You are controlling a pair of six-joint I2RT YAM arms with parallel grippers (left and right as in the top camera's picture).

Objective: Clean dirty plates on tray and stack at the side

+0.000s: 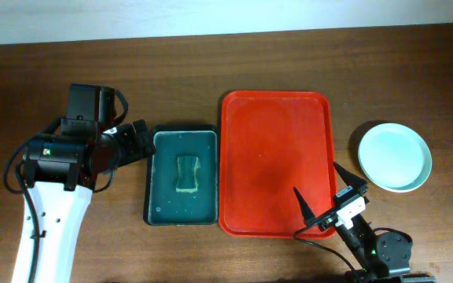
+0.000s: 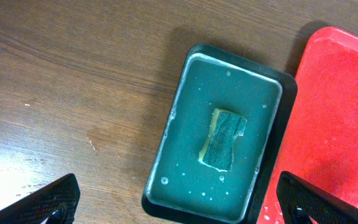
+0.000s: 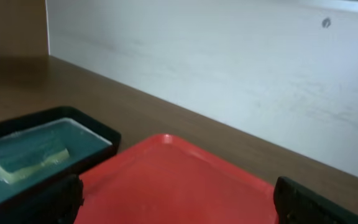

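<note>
Sponge dish (image 1: 163,196) left of tray (image 1: 274,157), plates (image 1: 394,156) right.

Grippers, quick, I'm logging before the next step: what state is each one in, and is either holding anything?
Left gripper: open, holding nothing.
Right gripper: open, holding nothing.

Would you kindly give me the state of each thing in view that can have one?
Red tray: empty.
Plate: off the red tray, to its right, top clean; any beneath hidden.
Green tray: holds water.
Sponge: lying flat in the green tray, ungripped.
Left gripper: jaws open, empty.
Right gripper: jaws open, empty.
</note>
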